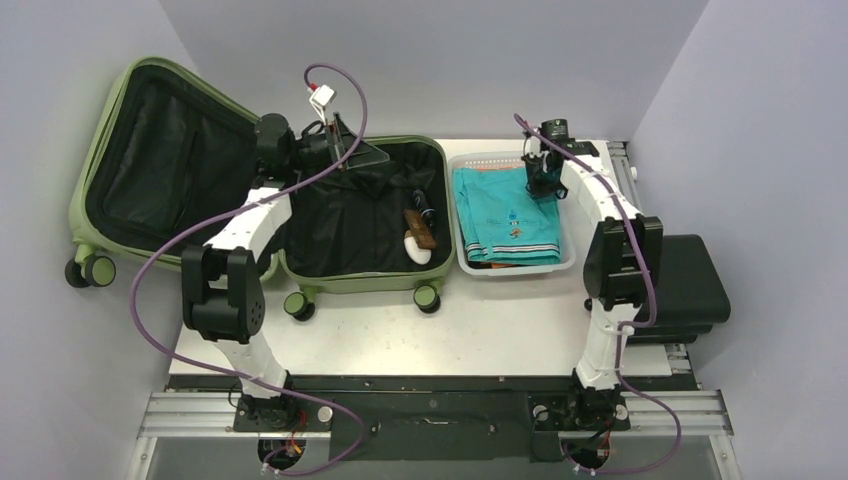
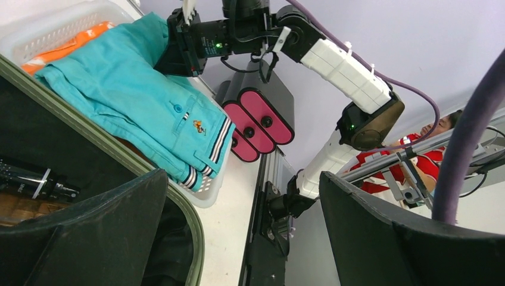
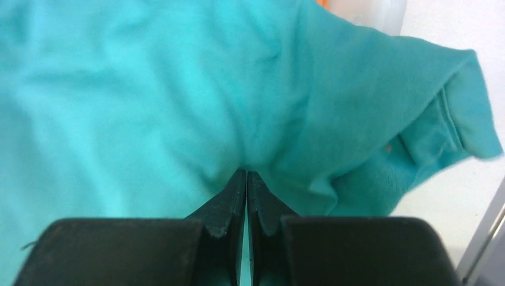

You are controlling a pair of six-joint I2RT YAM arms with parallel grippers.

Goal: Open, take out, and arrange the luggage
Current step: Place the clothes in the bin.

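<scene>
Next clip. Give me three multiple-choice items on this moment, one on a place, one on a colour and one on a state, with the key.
1. Where does the teal shirt lie?
A. on the bare table
B. in the white basket
C. draped over the left arm

2. What colour is the shell of the luggage?
A. olive green
B. red
C. white

3. How is the right gripper?
A. wide open
B. shut on the teal shirt
C. holding a bottle

Key:
1 B, the shirt fills the basket beside the luggage.
2 A, a green rim runs around the black lining.
3 B, its fingers meet with teal cloth puckered at their tips.
</scene>
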